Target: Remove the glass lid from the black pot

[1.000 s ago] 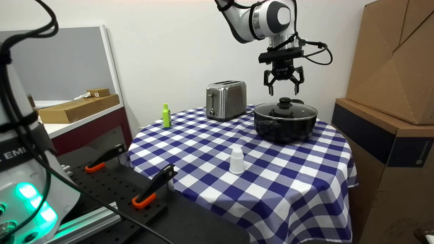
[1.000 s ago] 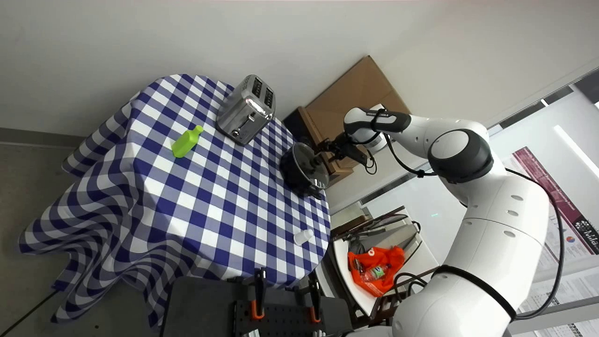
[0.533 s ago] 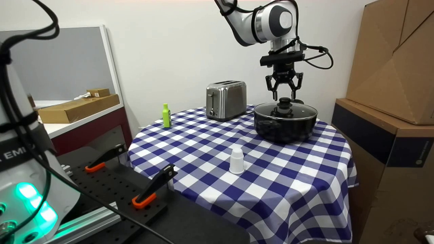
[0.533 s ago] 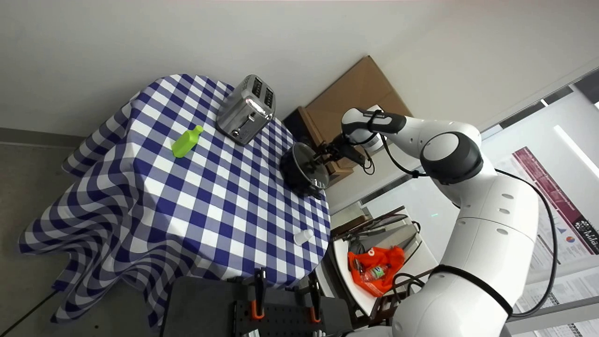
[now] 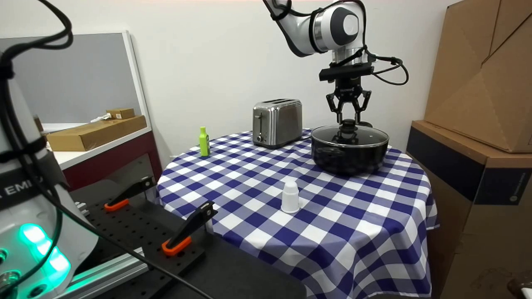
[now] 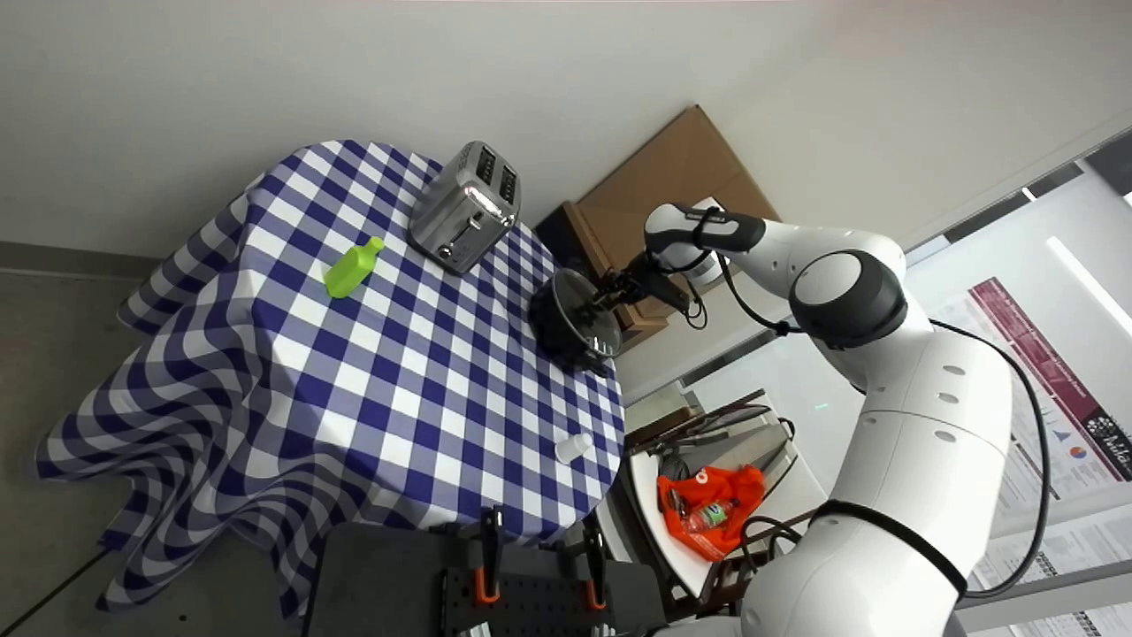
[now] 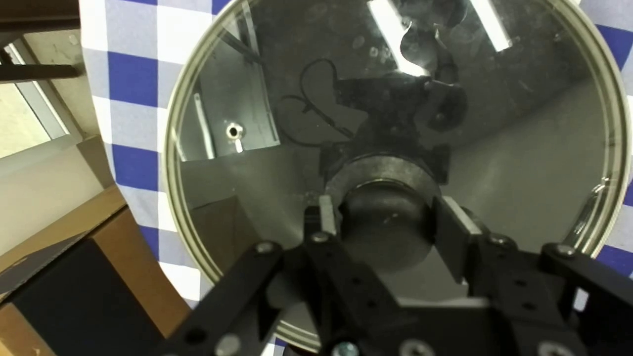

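The black pot point(image 5: 349, 161) stands on the checked tablecloth in both exterior views. Its round glass lid point(image 5: 370, 137) lies level on the rim. In the wrist view the clear lid point(image 7: 524, 163) fills most of the picture, with its dark knob point(image 7: 388, 225) between my fingers. My gripper point(image 5: 349, 121) points straight down from above, and its fingertips sit at the sides of the knob. Its jaws are shut on the knob, with one flat pad point(image 7: 452, 232) against its side. In an exterior view the knob is hard to separate from the dark gripper point(image 6: 592, 305).
A steel toaster point(image 5: 277, 123) stands beside the pot towards the wall. Stacked white cups point(image 5: 290, 197) are nearer the table's front, and a green bottle point(image 5: 204, 142) is farther along. Large cardboard boxes point(image 5: 482, 83) rise close beside the table on the pot's side.
My gripper has come down from above the pot onto the lid's knob, and its fingers have drawn together around it. The lid and pot have not visibly moved.
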Controlling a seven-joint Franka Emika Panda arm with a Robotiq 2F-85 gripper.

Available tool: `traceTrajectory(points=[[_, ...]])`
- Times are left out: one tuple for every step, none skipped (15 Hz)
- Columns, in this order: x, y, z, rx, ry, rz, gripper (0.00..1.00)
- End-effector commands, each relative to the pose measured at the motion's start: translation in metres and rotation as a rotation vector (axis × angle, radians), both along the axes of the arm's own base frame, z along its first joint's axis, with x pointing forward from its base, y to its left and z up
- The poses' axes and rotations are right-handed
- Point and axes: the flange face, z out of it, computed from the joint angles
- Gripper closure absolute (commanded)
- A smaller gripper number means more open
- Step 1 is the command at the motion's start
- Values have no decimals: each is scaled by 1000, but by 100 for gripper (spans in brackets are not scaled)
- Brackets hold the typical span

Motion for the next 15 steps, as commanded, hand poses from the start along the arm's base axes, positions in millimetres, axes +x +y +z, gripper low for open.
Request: traceTrajectory(points=[[0,13,15,18,7,32,76],[-3,18,22,15,16,44,76],[-10,26,31,5,26,56,76],[-14,32,36,3,29,68,76],[-23,45,48,-2,32,83,76],[-30,56,56,-4,35,98,76],[-37,67,63,-21,36,113,76],[-44,78,72,-28,40,132,76],[-54,93,78,-34,45,162,76],[-63,106,86,-41,51,184,76],[-74,122,89,-52,64,204,76],[-85,137,93,-55,73,226,76],[-98,154,91,-62,90,240,76],[-112,169,88,-62,108,253,76],[-127,186,84,-62,125,265,76]])
